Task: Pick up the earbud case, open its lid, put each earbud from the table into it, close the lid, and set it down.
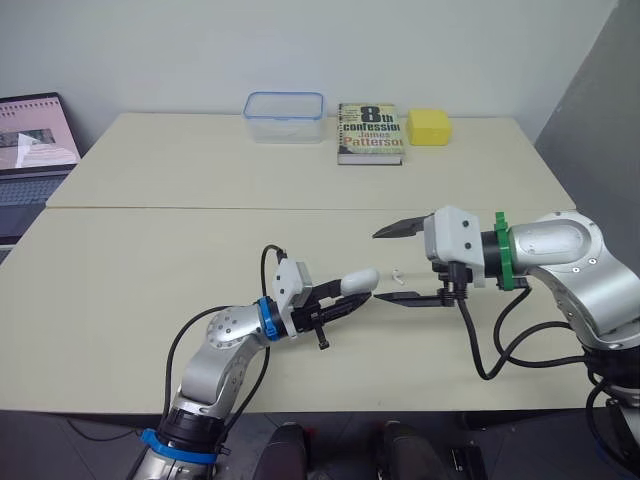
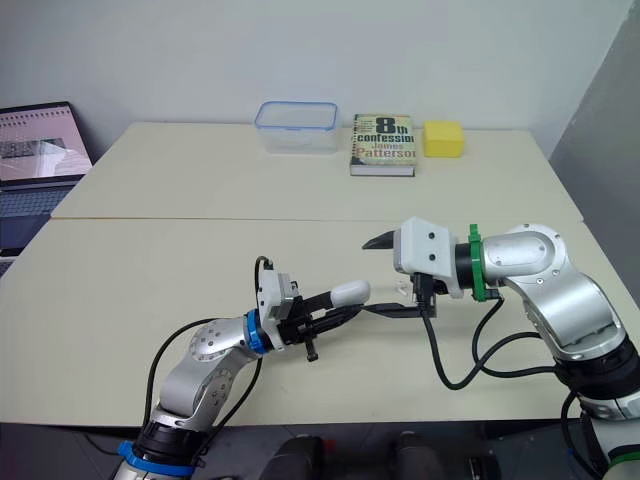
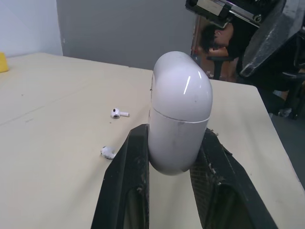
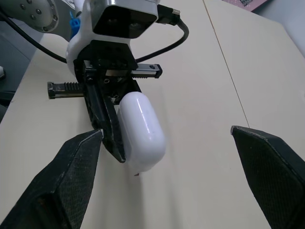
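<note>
Holding the earbud case (image 1: 360,281) is our left gripper (image 1: 352,297). Its two black fingers pinch the case from both sides, low on its body. The case is white and round, and its lid is shut. It is held over the middle of the table (image 1: 150,260), on the side close to us. The case does not touch the table top.

Our right gripper (image 1: 377,265) is at 3 o'clock from the case. Its fingers are spread wide apart and they grip nothing. The tips point to 9 o'clock, at the round end of the case, and are just beside it but not touching.

Two small white earbuds lie on the table. One earbud (image 3: 119,113) has its little stem flat on the table. The other earbud (image 3: 107,152) lies near it, and the two are apart. They are at about 3 o'clock from the case, close by.

Far off at 12 o'clock, by the back edge of the table, we see a clear box (image 1: 285,116), a book (image 1: 370,133) and a yellow block (image 1: 429,127) in a row. A laptop (image 1: 35,150) stands open at 10 o'clock.
</note>
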You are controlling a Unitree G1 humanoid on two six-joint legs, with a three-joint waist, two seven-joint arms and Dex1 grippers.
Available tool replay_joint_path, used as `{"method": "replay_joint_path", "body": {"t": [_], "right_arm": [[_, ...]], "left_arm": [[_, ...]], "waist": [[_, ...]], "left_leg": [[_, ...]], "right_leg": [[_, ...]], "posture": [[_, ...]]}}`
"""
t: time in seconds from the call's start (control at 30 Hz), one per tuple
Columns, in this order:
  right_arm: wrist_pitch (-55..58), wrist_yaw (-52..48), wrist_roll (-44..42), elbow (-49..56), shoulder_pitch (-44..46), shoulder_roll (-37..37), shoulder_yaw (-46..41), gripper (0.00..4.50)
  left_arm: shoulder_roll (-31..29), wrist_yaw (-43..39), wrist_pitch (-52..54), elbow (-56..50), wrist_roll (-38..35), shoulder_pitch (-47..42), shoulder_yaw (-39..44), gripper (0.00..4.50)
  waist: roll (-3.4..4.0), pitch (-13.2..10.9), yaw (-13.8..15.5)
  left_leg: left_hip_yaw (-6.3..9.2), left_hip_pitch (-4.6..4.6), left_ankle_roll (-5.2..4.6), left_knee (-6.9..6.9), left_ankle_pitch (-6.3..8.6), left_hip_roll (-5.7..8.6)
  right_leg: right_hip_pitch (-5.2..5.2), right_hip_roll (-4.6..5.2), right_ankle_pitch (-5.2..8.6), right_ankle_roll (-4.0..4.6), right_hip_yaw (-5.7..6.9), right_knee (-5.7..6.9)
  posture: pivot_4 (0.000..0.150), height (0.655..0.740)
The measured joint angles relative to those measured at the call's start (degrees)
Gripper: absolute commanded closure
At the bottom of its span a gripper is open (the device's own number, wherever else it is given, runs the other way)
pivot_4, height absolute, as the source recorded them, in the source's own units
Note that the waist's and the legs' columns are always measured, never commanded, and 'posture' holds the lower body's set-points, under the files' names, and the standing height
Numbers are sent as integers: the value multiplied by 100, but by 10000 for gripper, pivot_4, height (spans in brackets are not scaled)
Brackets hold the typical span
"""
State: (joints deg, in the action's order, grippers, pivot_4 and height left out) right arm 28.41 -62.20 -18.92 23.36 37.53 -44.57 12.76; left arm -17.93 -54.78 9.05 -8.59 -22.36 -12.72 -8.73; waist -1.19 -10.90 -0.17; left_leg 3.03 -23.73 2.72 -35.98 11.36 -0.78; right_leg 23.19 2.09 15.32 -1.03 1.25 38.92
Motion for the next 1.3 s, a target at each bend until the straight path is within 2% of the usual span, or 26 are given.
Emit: {"method": "replay_joint_path", "body": {"t": [0.3, 0.8, 1.07, 1.3], "right_arm": [[2, 21, 248, -235, 192, 156, 192, 0], [150, 16, 187, -347, 450, 248, 107, 0], [406, -310, -54, -161, 100, -46, 33, 0], [443, -42, 137, -122, -6, 162, 159, 0]], "left_arm": [[4, -4, -10, -3, -10, -6, -79, 37224], [-92, -109, 189, -7, -83, -4, -111, 37225], [-102, -110, 448, -13, -257, -72, -106, 37225], [-208, -228, 568, -238, -363, -72, -114, 37225]], "waist": [[0, 0, 0], [0, 0, 1], [0, 0, -4], [0, 0, -11]], "left_leg": [[-2, 1, 0, 0, 0, 0], [-3, 1, 0, 0, 0, 0], [-6, 2, -2, 1, 1, 0], [-7, 4, -2, 1, 1, -1]], "right_leg": [[0, 0, 0, 0, -12, 0], [1, -1, 0, 0, -15, 0], [2, -1, 0, 0, -18, 0], [2, -2, 0, -1, -19, 1]], "posture": [[1500, 7400], [1500, 7400], [1500, 7400], [1500, 7400]]}}
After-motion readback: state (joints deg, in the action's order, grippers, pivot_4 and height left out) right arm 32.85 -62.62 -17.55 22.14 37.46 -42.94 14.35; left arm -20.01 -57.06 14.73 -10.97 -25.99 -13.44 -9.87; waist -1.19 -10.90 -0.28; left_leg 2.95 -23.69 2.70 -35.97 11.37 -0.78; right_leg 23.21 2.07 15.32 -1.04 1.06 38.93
